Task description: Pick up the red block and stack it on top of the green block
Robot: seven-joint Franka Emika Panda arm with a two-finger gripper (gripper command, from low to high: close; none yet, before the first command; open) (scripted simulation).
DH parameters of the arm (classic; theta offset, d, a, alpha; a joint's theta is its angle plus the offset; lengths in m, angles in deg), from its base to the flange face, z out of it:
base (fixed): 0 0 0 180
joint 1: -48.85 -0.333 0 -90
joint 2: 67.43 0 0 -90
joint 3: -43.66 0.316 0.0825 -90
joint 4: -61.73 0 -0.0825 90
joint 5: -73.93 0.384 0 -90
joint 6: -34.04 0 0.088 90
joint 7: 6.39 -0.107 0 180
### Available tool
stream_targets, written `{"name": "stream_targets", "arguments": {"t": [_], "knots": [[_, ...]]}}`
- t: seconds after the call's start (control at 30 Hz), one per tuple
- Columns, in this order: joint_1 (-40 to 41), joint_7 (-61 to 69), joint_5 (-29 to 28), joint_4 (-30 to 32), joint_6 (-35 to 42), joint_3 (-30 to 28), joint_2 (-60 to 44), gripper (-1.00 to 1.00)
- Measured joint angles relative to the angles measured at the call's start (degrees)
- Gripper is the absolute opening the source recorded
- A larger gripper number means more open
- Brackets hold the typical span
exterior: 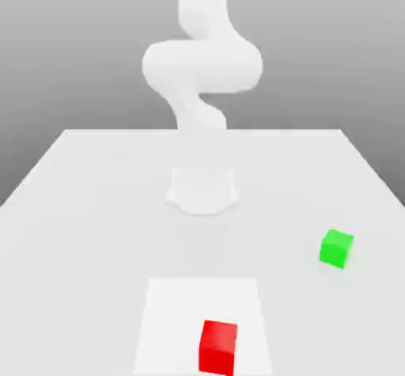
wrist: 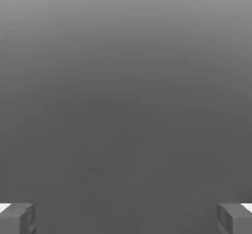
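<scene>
The red block [exterior: 218,347] is a small bright cube resting on the table near the front edge of the exterior view, just right of the middle. The green block [exterior: 336,248], about the same size, rests farther back toward the exterior view's right, well apart from the red one. In the hand view my gripper [wrist: 126,219] is open: its grey fingertips [wrist: 17,218] stand wide apart with nothing between them, facing a plain grey background. The white arm [exterior: 202,66] rises from its base and leaves the exterior view upward.
The arm's round base [exterior: 202,189] stands mid-table behind both blocks. A lighter square patch [exterior: 170,307] marks the white table [exterior: 79,208] under the red block. The table's far edge runs behind the base.
</scene>
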Motion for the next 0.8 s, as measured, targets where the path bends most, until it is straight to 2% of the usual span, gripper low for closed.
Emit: {"name": "stream_targets", "arguments": {"t": [0.53, 0.8], "knots": [[2.5, -9.4, -3.2, 6.1, -12.8, 3.8, -33.6, 0.00], [2.2, -12.3, -2.5, 9.1, -19.2, 4.3, -50.1, 0.00]]}}
